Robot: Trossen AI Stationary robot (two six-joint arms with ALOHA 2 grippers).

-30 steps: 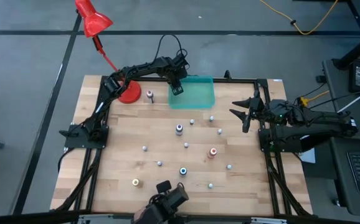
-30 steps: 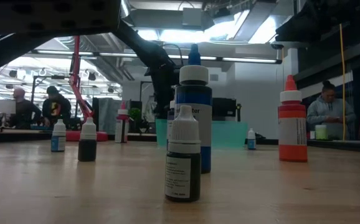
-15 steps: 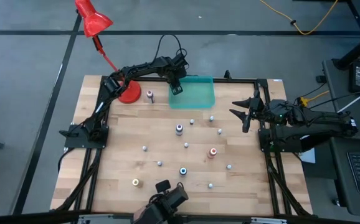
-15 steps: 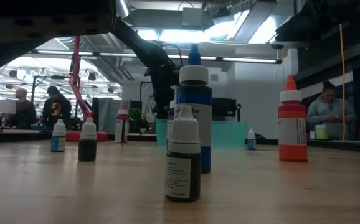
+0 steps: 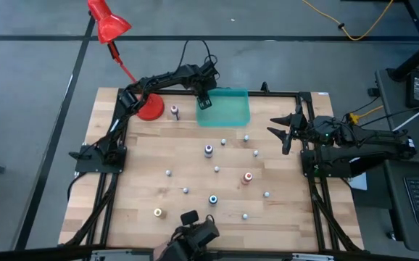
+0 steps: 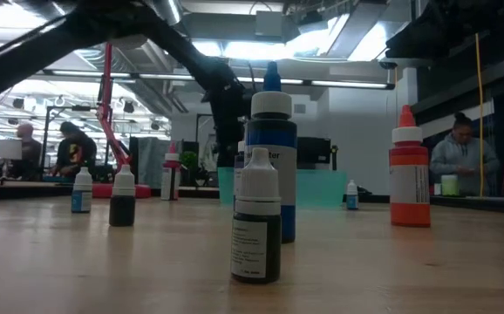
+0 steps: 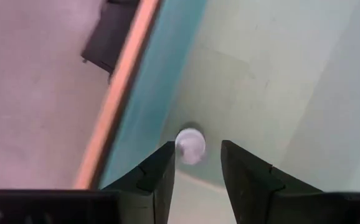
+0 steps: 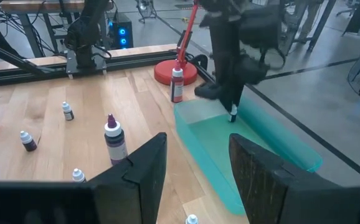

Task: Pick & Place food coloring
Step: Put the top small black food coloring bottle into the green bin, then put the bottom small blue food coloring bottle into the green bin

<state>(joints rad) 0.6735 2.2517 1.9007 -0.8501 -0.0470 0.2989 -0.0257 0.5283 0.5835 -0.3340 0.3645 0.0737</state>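
Observation:
My left gripper points down over the left end of the teal tray, open. A tiny white-capped bottle of food coloring stands on the tray floor just below and between its fingertips; the right wrist view shows that bottle under the gripper. More bottles stand on the table: pink, purple, red-orange, blue, yellow and several small whitish ones. My right gripper waits open above the table's right edge.
The red desk lamp's base stands just left of the tray, next to the pink bottle. A black frame runs round the wooden table. People sit in the room behind, in the low view. Open wood lies between the scattered bottles.
In the low view my left arm's near link has come into clearer view. Its gripper stays over the tray's left end.

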